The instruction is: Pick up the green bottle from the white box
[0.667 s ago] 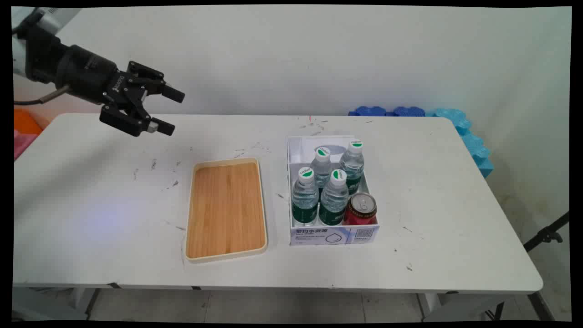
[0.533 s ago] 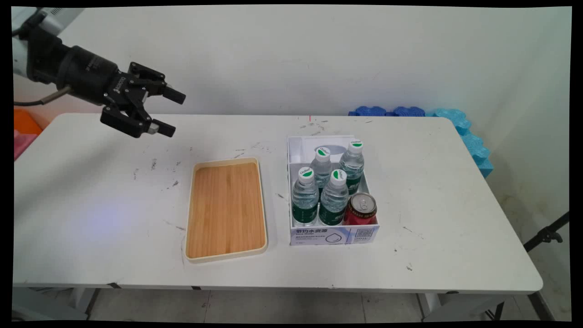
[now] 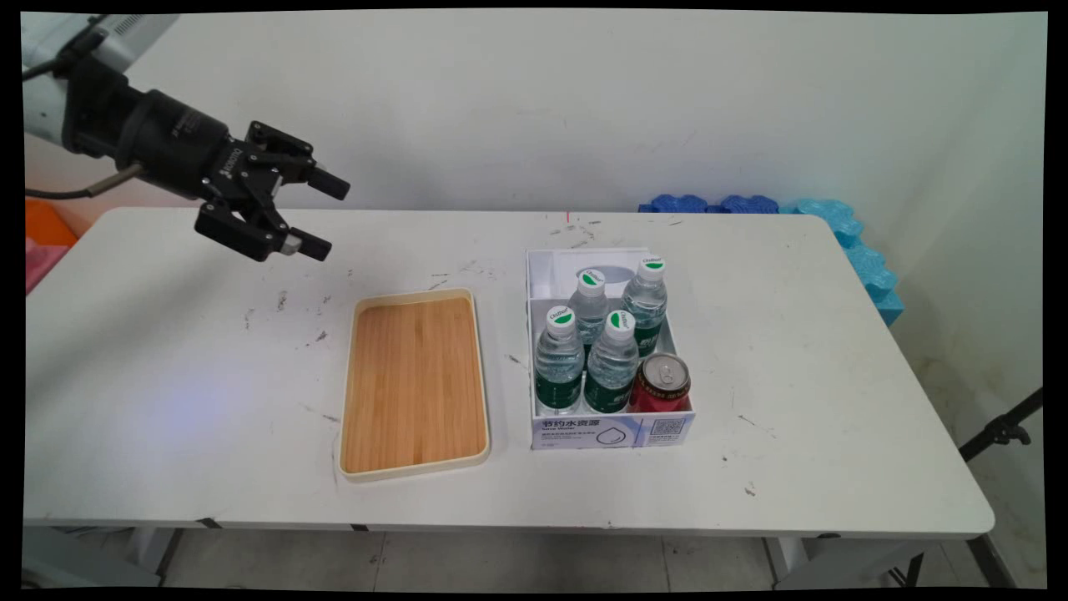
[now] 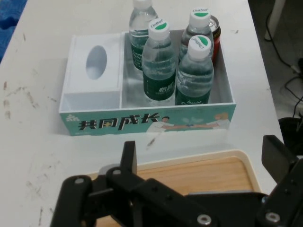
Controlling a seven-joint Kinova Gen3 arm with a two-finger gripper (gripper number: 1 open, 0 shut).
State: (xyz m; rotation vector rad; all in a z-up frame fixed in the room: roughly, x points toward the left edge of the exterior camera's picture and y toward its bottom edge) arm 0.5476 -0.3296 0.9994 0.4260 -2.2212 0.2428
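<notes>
Your gripper (image 3: 321, 215) hangs empty, fingers wide, above the worktop (image 3: 167, 376), left of tray (image 3: 415, 380) and box (image 3: 613, 430).

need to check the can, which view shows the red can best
Main view: the red can stands unobstructed in the box's near right corner, top and side visible. In the hand view only a red sliver shows behind the bottles.
</notes>
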